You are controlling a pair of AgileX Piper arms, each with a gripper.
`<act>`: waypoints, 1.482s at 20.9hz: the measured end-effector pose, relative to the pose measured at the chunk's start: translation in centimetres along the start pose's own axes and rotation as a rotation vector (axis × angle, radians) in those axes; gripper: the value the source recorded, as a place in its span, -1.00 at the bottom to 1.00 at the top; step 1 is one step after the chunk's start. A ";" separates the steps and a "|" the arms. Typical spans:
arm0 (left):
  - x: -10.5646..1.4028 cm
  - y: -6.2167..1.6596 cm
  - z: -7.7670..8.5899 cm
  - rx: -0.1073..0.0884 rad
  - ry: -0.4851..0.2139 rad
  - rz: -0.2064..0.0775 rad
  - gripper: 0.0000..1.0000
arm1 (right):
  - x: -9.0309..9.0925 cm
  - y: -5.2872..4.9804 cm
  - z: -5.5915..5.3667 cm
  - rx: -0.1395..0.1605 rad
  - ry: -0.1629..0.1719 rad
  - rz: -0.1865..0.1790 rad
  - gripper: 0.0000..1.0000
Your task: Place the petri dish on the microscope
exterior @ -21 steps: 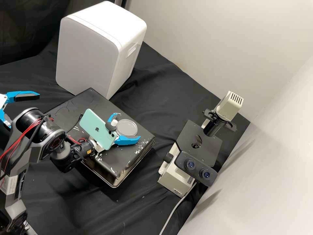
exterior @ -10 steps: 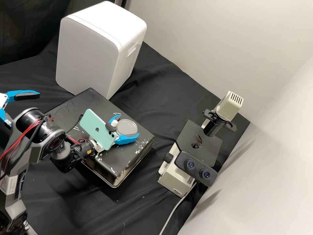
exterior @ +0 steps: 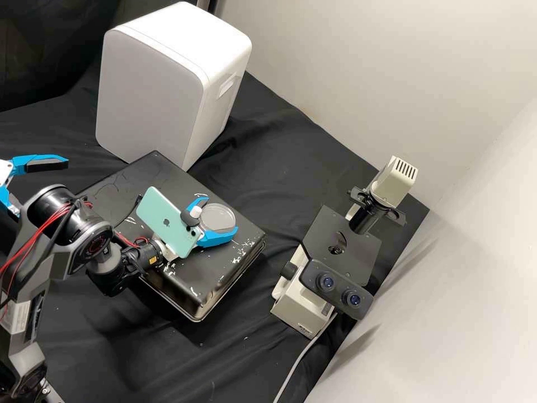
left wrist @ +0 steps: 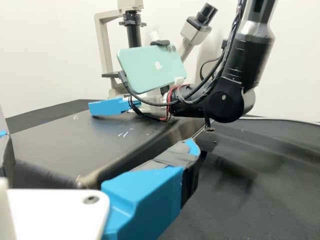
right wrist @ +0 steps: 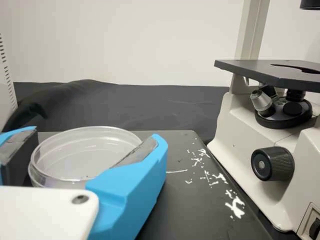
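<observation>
A clear round petri dish (exterior: 215,218) (right wrist: 80,155) rests on a black scuffed box (exterior: 168,184). My right gripper (exterior: 219,215) (right wrist: 95,137) is level with it, one blue finger against each side of the rim, shut on the dish. To the right stands the microscope (exterior: 330,263), its flat black stage (exterior: 341,243) (right wrist: 272,67) bare, with the objectives (right wrist: 262,100) beneath it. My left gripper (exterior: 22,184) (left wrist: 97,142) hangs open at the bench's left edge, holding nothing. From there it looks across the box at the right arm (left wrist: 230,95).
A tall white appliance (exterior: 168,78) stands behind the box. A mint-green phone (exterior: 168,221) (left wrist: 150,67) is clamped on the right wrist. The microscope's cable (exterior: 302,358) trails toward the front. Black cloth lies open between box and microscope; a wall runs close along the right.
The right gripper's fingers have drawn in a little at the dish's rim. The left arm has kept still.
</observation>
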 end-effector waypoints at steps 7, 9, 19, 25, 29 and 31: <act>0.0 -0.01 0.0 0.000 0.002 -0.001 1.00 | 0.0 0.3 0.2 0.001 0.005 -0.001 -1.00; 0.0 0.01 -0.1 0.000 0.008 0.000 1.00 | 0.0 0.9 0.2 0.001 0.020 0.005 -1.00; 0.0 -0.01 -0.2 0.000 0.010 -0.001 1.00 | 0.8 5.9 1.8 0.064 -0.071 0.114 -1.00; 0.1 -0.19 -0.2 -0.003 0.011 -0.011 1.00 | 0.9 7.7 2.5 0.084 -0.082 0.173 -1.00; 0.1 -0.19 -0.2 -0.003 0.011 -0.011 1.00 | 0.8 8.1 2.8 0.087 -0.088 0.183 -1.00; 0.1 -0.19 -0.2 -0.003 0.011 -0.011 1.00 | 0.7 8.5 2.8 0.084 -0.087 0.194 -1.00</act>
